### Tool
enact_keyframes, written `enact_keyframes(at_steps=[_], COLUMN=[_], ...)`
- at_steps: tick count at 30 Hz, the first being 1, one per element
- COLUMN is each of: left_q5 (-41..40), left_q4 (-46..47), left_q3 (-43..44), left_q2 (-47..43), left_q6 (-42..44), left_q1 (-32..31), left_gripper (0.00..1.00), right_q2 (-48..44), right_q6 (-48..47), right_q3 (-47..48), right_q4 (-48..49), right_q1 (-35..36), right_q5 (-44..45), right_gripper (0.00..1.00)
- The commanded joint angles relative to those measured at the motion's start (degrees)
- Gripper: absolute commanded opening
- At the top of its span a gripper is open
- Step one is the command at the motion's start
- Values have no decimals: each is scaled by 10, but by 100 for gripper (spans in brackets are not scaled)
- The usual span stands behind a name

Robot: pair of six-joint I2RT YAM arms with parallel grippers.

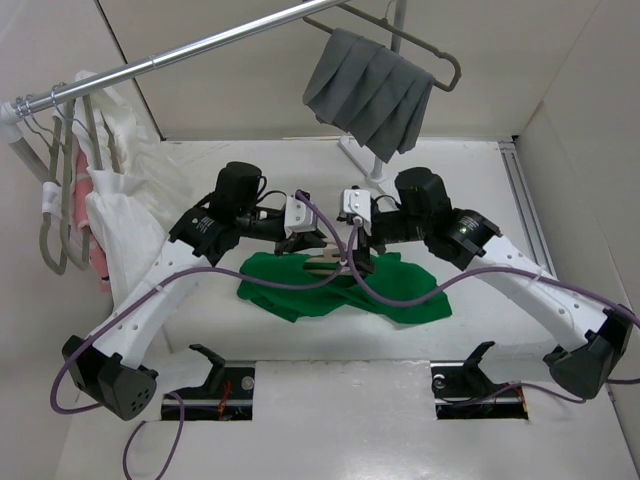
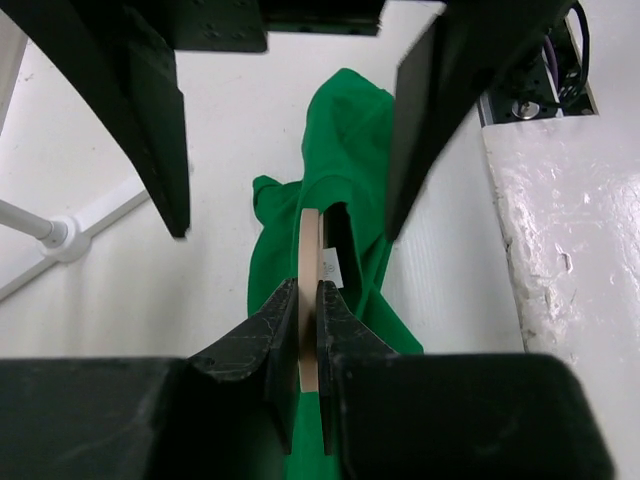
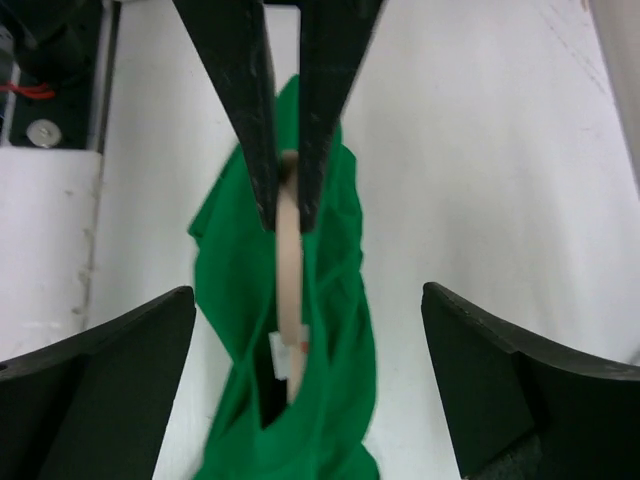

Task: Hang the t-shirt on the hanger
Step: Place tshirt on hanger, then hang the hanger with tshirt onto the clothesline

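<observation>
Green t-shirt [image 1: 410, 295] hangs on the hanger above the table [image 1: 300, 400] under both inward-bent arms [image 1: 170, 275]. Your left gripper [image 2: 308, 290] pinches the beige hanger [image 2: 311, 250] at the collar — your right gripper [image 3: 308, 290] gapes wide, empty; the hook is hidden.

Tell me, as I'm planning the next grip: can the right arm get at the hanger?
Probably yes: the right gripper, jaws wide open, straddles the hanger; the left gripper clamps just one stretch of it.
</observation>
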Motion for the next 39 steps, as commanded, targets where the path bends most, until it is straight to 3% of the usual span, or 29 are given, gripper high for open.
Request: enact_keyframes(at_steps=[1, 7, 13, 15, 17, 19, 21, 22, 23, 24, 25, 31, 32, 33, 34, 36, 39], left_q5=[12, 12, 1, 1, -4, -9, -9, -9, -9, -9, -9, -31, -37, -44, -44, -50, -113], left_q4=[-22, -22, -12, -12, -6, -1, 4, 9, 17, 17, 25, 98, 111, 122, 135, 149, 224], left_q3=[36, 36, 36, 36, 36, 36, 36, 36, 36, 36, 36, 12, 0, -6, -6, -23, -45], left_q2=[-5, -10, -10, -10, -15, -15, -15, -15, -21, -21, -21, -33, -40, -40, -49, -64, -105], left_q6=[27, 27, 22, 21, 15, 7, 0, 0, -8, -14, -23, -97, -111, -128, -128, -128, -182], left_q1=[-3, -3, -3, -3, -3, -3, -3, 3, 3, 9, 9, 15, 15, 15, 15, 15, 15], left_gripper=[0, 0, 0, 0, 0, 0, 0, 0, 0, 0, 0, 0, 10, 30, 66, 96, 100], right_q2=[-25, -24, 20, 31, 38, 45, 50, 50, 50, 50, 50, 26, 26, 20, 20, 20, 26], right_q6=[-50, -79, -86, -80, -75, -75, -67, -67, -56, -50, -50, -9, -9, -2, 3, 3, 9], right_q3=[-6, -67, -99, -110, -116, -122, -128, -128, -134, -134, -134, -112, -104, -83, -71, -45, 13], right_q4=[-32, -42, -48, -36, -31, -38, -43, -43, -43, -43, -35, -29, -29, -35, -40, -60, -93], right_q1=[-47, -101, -77, -70, -70, -75, -81, -94, -100, -105, -105, -111, -111, -111, -116, -116, -145], right_q5=[-21, -67, -93, -87, -74, -74, -74, -74, -69, -64, -58, -37, -37, -37, -32, -26, -13], right_gripper=[100, 100, 100, 95, 81, 77, 64, 53, 18, 4, 0, 0, 0, 0, 0, 0, 0])
